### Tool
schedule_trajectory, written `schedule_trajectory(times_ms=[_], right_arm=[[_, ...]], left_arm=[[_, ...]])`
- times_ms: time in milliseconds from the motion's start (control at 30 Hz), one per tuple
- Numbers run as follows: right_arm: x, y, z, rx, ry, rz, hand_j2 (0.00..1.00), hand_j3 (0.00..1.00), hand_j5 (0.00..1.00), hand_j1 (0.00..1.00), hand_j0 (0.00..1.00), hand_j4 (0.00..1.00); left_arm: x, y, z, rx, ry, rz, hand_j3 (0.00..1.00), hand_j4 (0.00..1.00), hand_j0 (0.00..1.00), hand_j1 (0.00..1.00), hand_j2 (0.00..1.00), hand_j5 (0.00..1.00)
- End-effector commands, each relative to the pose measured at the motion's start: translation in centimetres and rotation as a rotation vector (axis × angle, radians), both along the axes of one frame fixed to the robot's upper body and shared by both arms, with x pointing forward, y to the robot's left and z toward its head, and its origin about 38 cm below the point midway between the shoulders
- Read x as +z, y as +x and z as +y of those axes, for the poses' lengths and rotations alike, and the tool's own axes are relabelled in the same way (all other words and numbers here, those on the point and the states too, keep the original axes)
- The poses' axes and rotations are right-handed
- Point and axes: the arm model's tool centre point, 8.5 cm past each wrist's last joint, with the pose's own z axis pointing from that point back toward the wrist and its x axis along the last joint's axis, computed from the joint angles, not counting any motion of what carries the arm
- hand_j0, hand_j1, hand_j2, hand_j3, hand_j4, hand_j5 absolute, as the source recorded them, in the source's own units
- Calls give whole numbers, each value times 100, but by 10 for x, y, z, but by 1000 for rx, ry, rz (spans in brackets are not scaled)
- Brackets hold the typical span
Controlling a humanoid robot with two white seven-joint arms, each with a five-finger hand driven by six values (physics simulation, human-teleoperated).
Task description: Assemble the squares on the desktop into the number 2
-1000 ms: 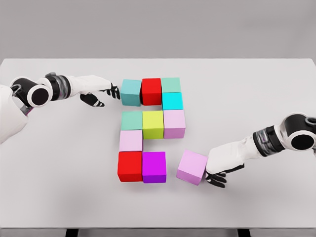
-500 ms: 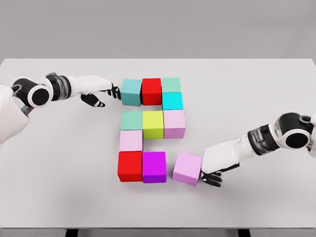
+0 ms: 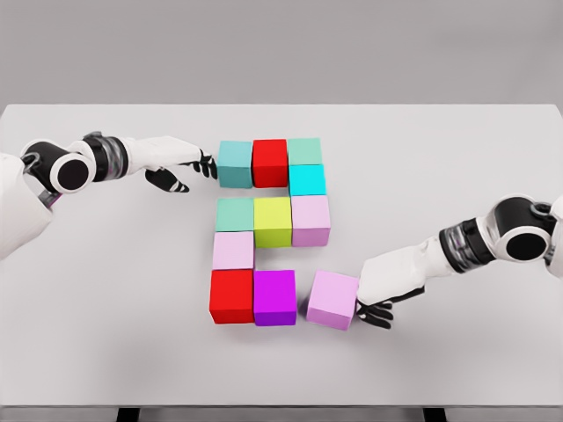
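Now, right hand: the white five-finger right hand rests flat on the bench, its dark fingertips spread beside the loose block, palm against that block's right face; it clasps nothing.
Loose block: a lilac-pink cube, slightly turned, sits near the front of the pale grey bench, just right of the magenta-purple cube with a narrow gap between them.
Bottom row: a red cube touches the magenta-purple cube's left side.
Left column: a pale pink cube stands above the red one, under a mint-green cube.
Middle row: mint-green cube, a yellow-green cube, a light mauve cube.
Top row: a teal cube, a second red cube, a sea-green cube, with a cyan cube below it.
Left hand: the left hand lies just left of the teal cube, fingers loosely extended, holding nothing.
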Motion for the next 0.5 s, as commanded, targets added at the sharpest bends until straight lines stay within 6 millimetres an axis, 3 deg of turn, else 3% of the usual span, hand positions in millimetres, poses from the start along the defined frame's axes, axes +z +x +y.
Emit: schedule_trajectory(times_ms=[0,267,300,367,467], right_arm=[[0,1,2,-1,5,3,13,13,13,13,13,13],[1,2,4,2,7,0,13,13,13,13,13,13],[1,2,4,2,8,-1,12,12,12,12,12,12],[1,2,7,7,11,0,12,12,12,12,12,12],[1,3,9,10,12,-2,12,12,12,12,12,12]], left_arm=[[0,-1,-1,-4,-1,0,66,66,66,66,66,66],[0,0,2,2,3,1,69,69,69,69,69,69],[-1,0,2,4,6,1,72,72,72,72,72,72],[-3,0,3,12,12,4,96,96,96,96,96,96],[-7,-2,4,18,12,13,100,100,100,100,100,100]])
